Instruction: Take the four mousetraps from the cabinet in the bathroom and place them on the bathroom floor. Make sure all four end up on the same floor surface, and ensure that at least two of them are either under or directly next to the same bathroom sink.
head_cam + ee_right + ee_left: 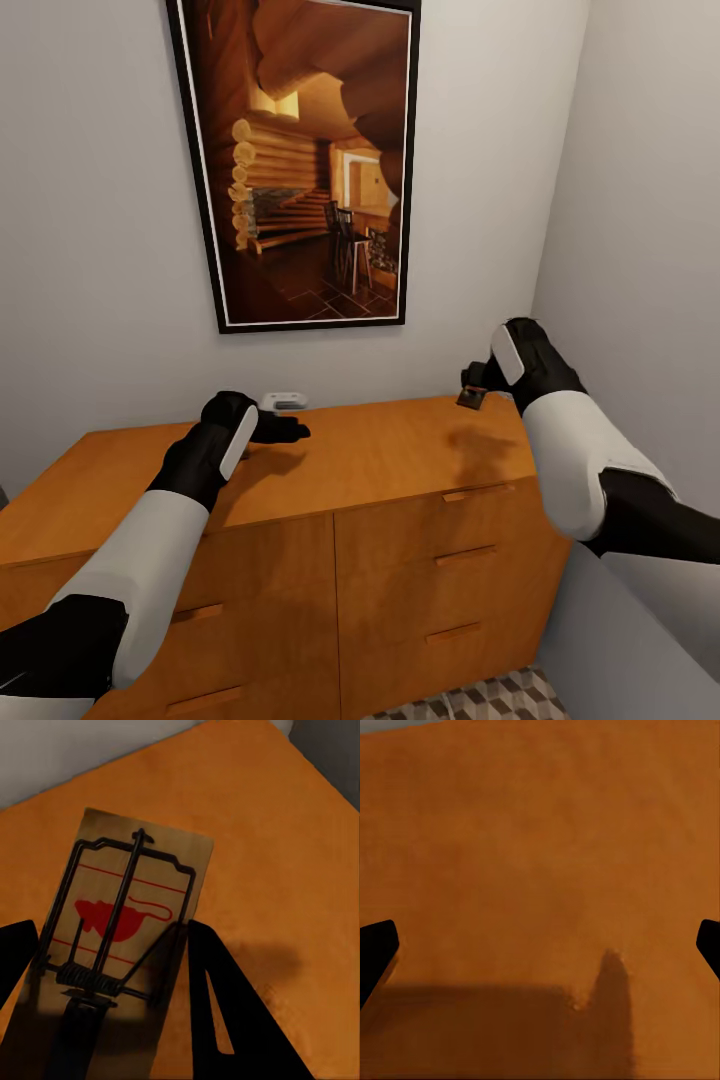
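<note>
The left hand (290, 431) was held low over the orange-brown top of the cabinet (390, 455), its black fingers (376, 949) spread wide apart in the left wrist view with nothing between them, and its shadow was cast on the wood. Just behind it, against the grey wall, a small white gadget (283, 402) was seen mounted on the left wrist. Above the cabinet a black-framed picture (300, 160) of a log-cabin interior was hung on the wall. Further right, the right hand (472, 388) was raised above the back right corner of the cabinet, pinching a mousetrap (124, 937) between its fingers. The trap was held clear of the wood, a shadow being thrown below it, and its dark wire parts and red mouse mark were shown in the right wrist view. A patch of cube-patterned bathroom floor (490, 700) was visible at the cabinet's foot.
</note>
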